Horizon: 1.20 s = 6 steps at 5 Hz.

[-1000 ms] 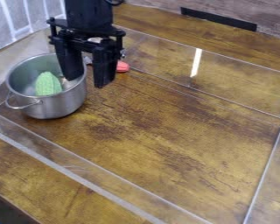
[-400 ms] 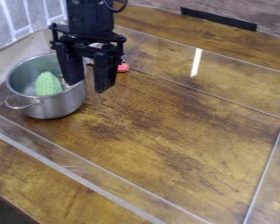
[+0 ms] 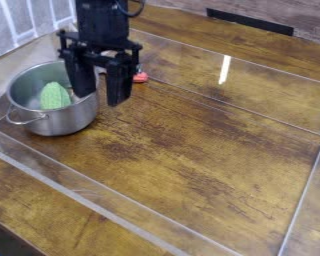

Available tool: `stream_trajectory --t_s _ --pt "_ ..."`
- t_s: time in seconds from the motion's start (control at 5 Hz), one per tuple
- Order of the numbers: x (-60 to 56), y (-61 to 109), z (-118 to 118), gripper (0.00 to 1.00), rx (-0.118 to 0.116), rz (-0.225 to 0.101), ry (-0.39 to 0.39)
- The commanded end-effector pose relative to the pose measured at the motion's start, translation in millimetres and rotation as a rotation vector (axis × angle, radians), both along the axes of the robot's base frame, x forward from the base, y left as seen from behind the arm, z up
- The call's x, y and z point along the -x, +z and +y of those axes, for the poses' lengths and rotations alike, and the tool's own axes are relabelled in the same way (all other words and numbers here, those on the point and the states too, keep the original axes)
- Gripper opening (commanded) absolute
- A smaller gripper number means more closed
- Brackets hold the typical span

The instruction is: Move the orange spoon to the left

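Only a small red-orange bit of the orange spoon (image 3: 141,76) shows on the wooden table, just right of my black gripper (image 3: 99,92); the rest is hidden behind the fingers. The gripper hangs upright over the table with its two long fingers (image 3: 119,82) spread apart and nothing between them. It stands in front of the spoon and beside the pot's right rim.
A steel pot (image 3: 29,112) sits at the left with a green bumpy vegetable (image 3: 55,97) inside. Clear plastic walls (image 3: 83,195) fence the wooden table (image 3: 203,140) at the front and right. A white grid rack stands at the far left.
The gripper has drifted very slightly down; its fingers stay equally spread. The spoon and pot have not moved.
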<state>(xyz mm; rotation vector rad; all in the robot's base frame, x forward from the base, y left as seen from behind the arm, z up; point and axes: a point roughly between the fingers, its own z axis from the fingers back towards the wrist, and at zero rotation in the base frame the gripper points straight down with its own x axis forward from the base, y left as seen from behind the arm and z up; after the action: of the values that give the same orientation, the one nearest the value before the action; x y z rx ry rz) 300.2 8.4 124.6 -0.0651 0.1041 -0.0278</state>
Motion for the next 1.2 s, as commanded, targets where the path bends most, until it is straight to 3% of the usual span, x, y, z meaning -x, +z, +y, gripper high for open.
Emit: stream_trajectory --t_s 0.0,0.6,1.0 --pt "-9.1 12.7 7.8 1.00 0.005 -0.044 0.015" --pt "-6.7 9.7 7.2 1.00 0.031 -0.031 0.008" --pt "-3.7 9.8 7.0 1.00 0.035 -0.021 0.007"
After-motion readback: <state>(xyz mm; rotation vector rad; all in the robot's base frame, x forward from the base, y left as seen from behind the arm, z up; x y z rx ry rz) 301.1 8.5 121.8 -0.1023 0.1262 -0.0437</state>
